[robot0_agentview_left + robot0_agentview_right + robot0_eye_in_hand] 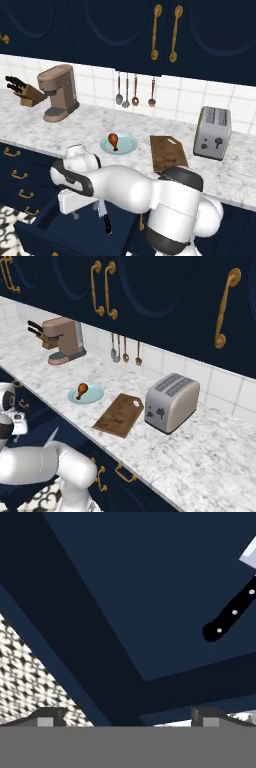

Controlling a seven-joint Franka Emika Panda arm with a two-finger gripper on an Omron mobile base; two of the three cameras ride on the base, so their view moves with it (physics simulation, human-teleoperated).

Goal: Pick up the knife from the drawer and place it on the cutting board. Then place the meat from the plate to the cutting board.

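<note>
The navy drawer (37,225) stands pulled out below the counter. Inside it lies the knife (105,220), black handle toward the drawer front; its riveted handle (232,612) and a corner of the silver blade sit at the right edge of the hand view. My gripper (75,212) hangs over the drawer's left part, left of the knife, open with nothing between its fingertips (47,717). On the counter, the drumstick (114,140) rests on the pale plate (127,145). Just right of the plate lies the dark wooden cutting board (168,153), bare.
A silver toaster (212,132) stands right of the board. A brown coffee machine (59,92) and a knife block (22,92) stand at the back left, and utensils (134,91) hang on the tiled wall. Patterned floor (25,677) shows past the drawer front.
</note>
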